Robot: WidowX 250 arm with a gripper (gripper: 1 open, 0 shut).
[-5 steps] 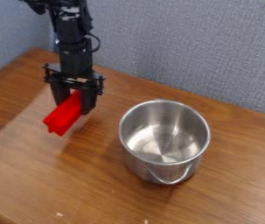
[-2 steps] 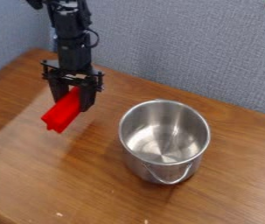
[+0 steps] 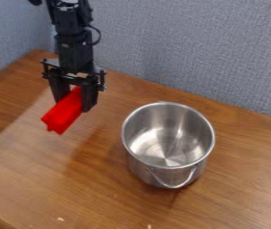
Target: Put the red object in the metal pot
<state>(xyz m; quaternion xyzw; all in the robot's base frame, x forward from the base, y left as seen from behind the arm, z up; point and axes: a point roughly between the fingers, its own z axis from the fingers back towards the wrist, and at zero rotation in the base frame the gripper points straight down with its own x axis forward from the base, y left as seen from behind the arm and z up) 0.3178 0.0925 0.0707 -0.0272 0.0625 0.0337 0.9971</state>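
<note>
Block's in the grip and off the desk, pot waiting empty!

Nearest us, the metal pot [image 3: 167,143] sits upright on the wooden desk [image 3: 54,179], handle toward the camera, nothing inside it but shine. Behind it and off to the left, the red block [image 3: 64,113] hangs in the air, tilted, its upper end clamped between the jaws of the gripper [image 3: 74,97], which points straight down under the black arm. So the pick is done, by the look of it; what's left is the carry across to the right, over the rim, and the drop. Against the frame a second back, the block and gripper sit just a touch higher in the picture, and the pot hasn't budged.
</note>
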